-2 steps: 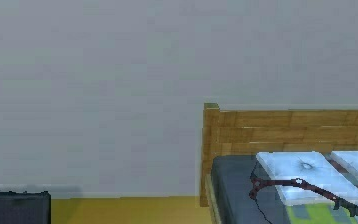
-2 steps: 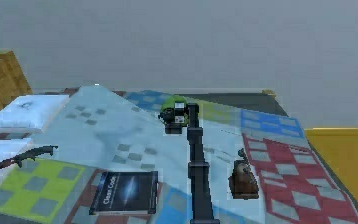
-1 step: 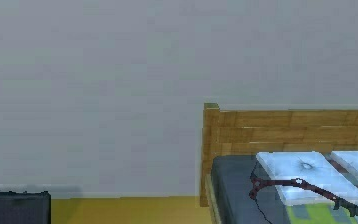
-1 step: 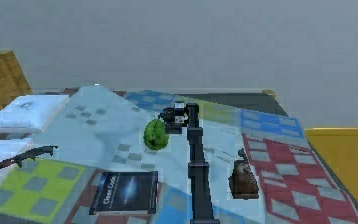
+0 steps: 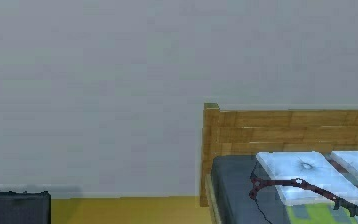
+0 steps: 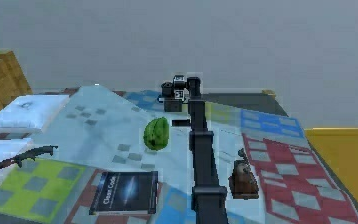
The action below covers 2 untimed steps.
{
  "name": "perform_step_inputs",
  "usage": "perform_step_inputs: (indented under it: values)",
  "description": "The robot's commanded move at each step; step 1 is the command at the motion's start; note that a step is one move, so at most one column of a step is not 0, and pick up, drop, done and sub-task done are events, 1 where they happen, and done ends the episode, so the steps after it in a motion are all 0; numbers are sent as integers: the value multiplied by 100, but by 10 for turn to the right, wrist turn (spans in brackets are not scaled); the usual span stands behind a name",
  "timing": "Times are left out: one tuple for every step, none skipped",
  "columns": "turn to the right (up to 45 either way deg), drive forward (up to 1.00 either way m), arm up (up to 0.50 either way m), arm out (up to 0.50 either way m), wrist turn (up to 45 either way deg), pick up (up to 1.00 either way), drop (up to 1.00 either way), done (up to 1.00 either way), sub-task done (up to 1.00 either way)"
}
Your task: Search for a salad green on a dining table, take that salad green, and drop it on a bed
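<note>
The arm (image 6: 199,150) reaches across the bed (image 6: 277,150), with the gripper (image 6: 171,93) near the far edge; whether it holds anything cannot be told. The salad green (image 6: 158,133) lies on the bed just left of the arm, between the gripper and a book (image 6: 124,190).

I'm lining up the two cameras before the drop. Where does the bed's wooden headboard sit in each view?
Forward view: the wooden headboard stands at the right, running to the right edge.
Arm side view: it is at the upper left edge.
Shared landmark: the white pillows lying just in front of it.
</note>
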Motion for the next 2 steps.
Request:
perform_step_inputs:
  values:
    - [0, 0, 0, -8, 0, 0, 0, 0, 0]
    - [0, 0, 0, 0, 0, 0, 0, 100, 0]
